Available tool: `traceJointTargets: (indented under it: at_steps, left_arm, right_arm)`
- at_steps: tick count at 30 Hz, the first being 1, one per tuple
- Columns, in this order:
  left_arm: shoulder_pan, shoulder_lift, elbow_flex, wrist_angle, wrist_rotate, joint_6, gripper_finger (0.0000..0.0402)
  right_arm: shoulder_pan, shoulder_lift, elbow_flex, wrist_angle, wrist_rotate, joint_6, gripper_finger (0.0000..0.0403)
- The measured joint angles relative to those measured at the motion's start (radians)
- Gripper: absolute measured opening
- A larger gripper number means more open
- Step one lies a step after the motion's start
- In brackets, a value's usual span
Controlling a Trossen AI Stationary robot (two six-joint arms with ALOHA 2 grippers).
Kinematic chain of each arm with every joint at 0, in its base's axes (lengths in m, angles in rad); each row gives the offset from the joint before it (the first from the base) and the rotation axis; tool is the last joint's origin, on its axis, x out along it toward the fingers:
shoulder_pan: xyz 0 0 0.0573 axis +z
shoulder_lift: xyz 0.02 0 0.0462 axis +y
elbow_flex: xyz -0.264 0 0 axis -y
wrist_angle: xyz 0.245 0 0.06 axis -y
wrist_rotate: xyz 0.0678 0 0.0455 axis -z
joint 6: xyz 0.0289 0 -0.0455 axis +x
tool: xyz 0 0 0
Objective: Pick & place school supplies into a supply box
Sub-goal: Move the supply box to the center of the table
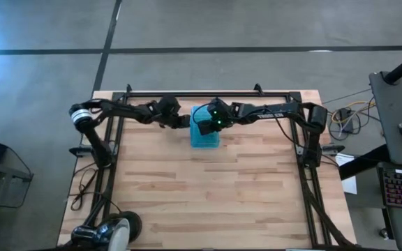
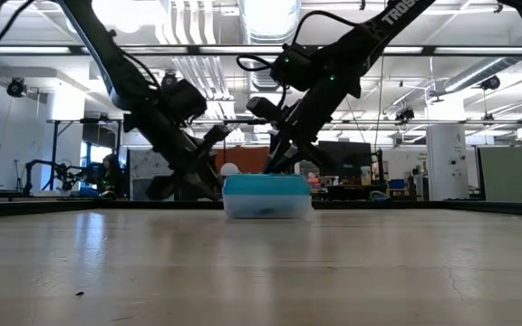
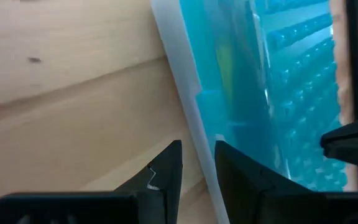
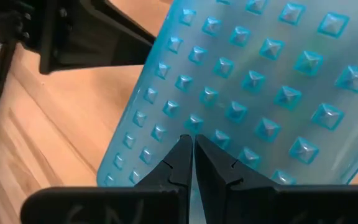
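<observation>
The supply box (image 1: 204, 134) sits flat on the table toward its far edge, with the studded teal lid (image 4: 260, 81) down over the clear base (image 2: 266, 208). Through the lid a yellowish item (image 3: 224, 68) shows inside; the other supplies are hidden. My left gripper (image 3: 197, 165) is low at the box's left side (image 2: 208, 186), its fingers nearly together astride the box's rim. My right gripper (image 4: 193, 155) is shut over the lid, coming from the right (image 1: 216, 118). My left gripper has the box's pale left rim (image 3: 194, 134) between its two fingers, one finger (image 3: 166, 168) outside over the table and one (image 3: 235, 171) over the lid. It slants down from the table's left. The box stays flat on the table. My right gripper has its shut fingertips (image 4: 182, 152) on the lid's studded top (image 4: 210, 134), slanting down from the right and far side. Whether they press in or only rest there cannot be told.
Bare wood tabletop (image 1: 208, 195) stretches from the box toward the near edge. The black frame rail (image 1: 208, 92) runs along the far edge just behind both grippers. A white roll-like object (image 1: 117, 233) lies at the near left corner.
</observation>
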State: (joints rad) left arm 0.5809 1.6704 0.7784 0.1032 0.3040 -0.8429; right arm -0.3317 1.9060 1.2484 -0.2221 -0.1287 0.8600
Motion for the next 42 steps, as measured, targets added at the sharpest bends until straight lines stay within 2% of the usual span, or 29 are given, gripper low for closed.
traceJointTargets:
  at_steps: [7, 14, 20, 25, 27, 30, 35, 38, 42]
  left_arm:
    - [-0.009, 0.083, 0.001, 0.123, 0.035, -0.061, 0.0080]
    - [-0.011, 0.132, 0.004, 0.109, 0.032, -0.040, 0.0080]
    - [-0.011, 0.052, -0.003, 0.005, -0.020, 0.039, 0.0080]
    - [-0.011, -0.060, -0.003, -0.071, -0.144, 0.133, 0.0080]
    - [-0.011, -0.083, -0.003, -0.045, -0.167, 0.149, 0.0080]
    - [-0.009, -0.089, -0.003, 0.025, -0.173, 0.156, 0.0080]
    - [-0.009, -0.019, 0.040, 0.032, -0.182, 0.160, 0.0080]
    - [-0.010, 0.029, 0.065, 0.016, -0.170, 0.160, 0.0080]
    - [-0.032, 0.062, 0.073, -0.015, -0.154, 0.155, 0.0080]
  right_arm:
    - [0.000, -0.002, -0.009, -0.017, -0.004, -0.004, 0.0013]
    - [0.000, -0.005, -0.019, -0.006, -0.006, -0.008, 0.0013]
    - [0.000, -0.092, -0.015, -0.016, 0.060, -0.075, 0.0013]
    - [-0.002, -0.211, -0.015, -0.093, 0.193, -0.105, 0.0013]
    - [-0.011, -0.233, -0.021, -0.167, 0.232, -0.104, 0.0013]
    - [-0.044, -0.230, -0.031, -0.256, 0.235, -0.074, 0.0013]
    - [-0.084, -0.178, -0.063, -0.271, 0.247, 0.026, 0.0013]
    - [-0.081, -0.162, -0.085, -0.278, 0.308, 0.069, 0.0013]
    - [-0.078, -0.154, -0.125, -0.280, 0.280, 0.075, 0.0013]
